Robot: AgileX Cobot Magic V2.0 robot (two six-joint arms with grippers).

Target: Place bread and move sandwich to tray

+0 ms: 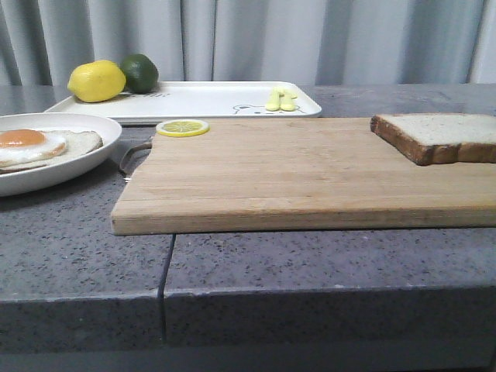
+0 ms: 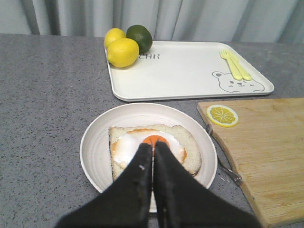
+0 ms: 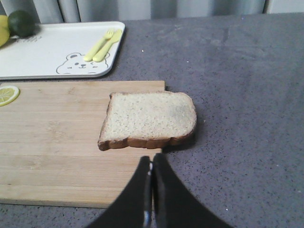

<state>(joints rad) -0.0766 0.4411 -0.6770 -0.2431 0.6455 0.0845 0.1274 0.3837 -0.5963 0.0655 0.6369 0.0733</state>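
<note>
Left gripper (image 2: pixel 152 148) hanging closed over egg slice (image 2: pixel 154 149) on plate (image 2: pixel 95 147) | right gripper (image 3: pixel 152 164) hanging closed near bread (image 3: pixel 149 118) overhanging board (image 3: pixel 57 142) edge | tray (image 2: pixel 190 76) lettering partly showing, reading "EAR"; bear drawing (image 2: pixel 237 83) showing

Printed on the tray (image 2: pixel 190 71), far-left end beside the lemons (image 2: pixel 122 51): grey capitals, only "EAR" readable, start hidden behind the fruit. Same lettering too faint to read in the front and right wrist views. No other readable text, numbers or brands anywhere.
</note>
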